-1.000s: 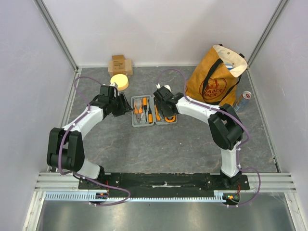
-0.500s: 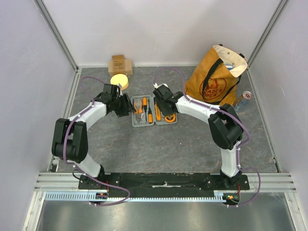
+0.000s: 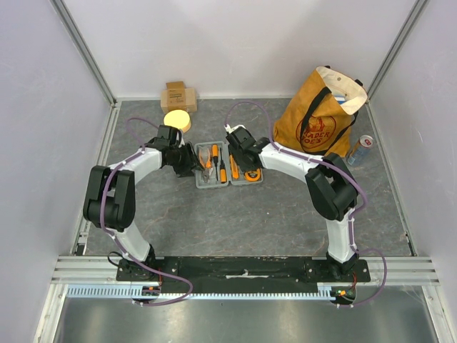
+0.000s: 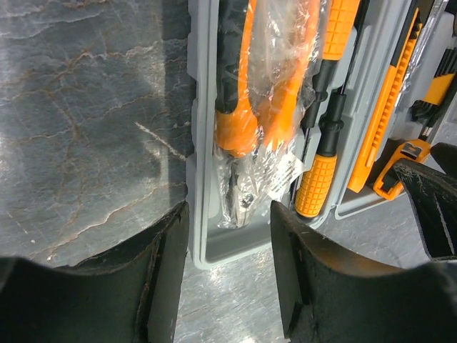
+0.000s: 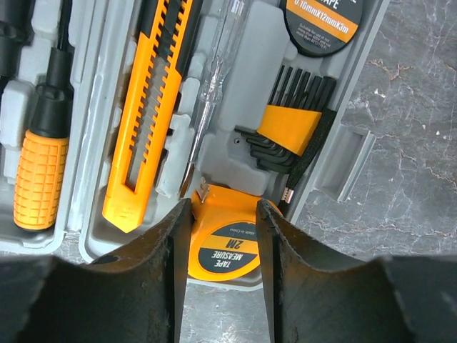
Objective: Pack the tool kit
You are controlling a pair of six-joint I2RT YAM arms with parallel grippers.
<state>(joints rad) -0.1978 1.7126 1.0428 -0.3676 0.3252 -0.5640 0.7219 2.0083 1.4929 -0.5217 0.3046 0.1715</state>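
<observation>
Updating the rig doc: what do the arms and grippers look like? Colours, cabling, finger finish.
Both the left arm and right arm have white link shells with bulky black joint housings. A thin purple cable loops loosely along each. They share a black base plate. The left gripper and right gripper have broad matte black fingers, scuffed at the edges. No markings or sleeves visible.
</observation>
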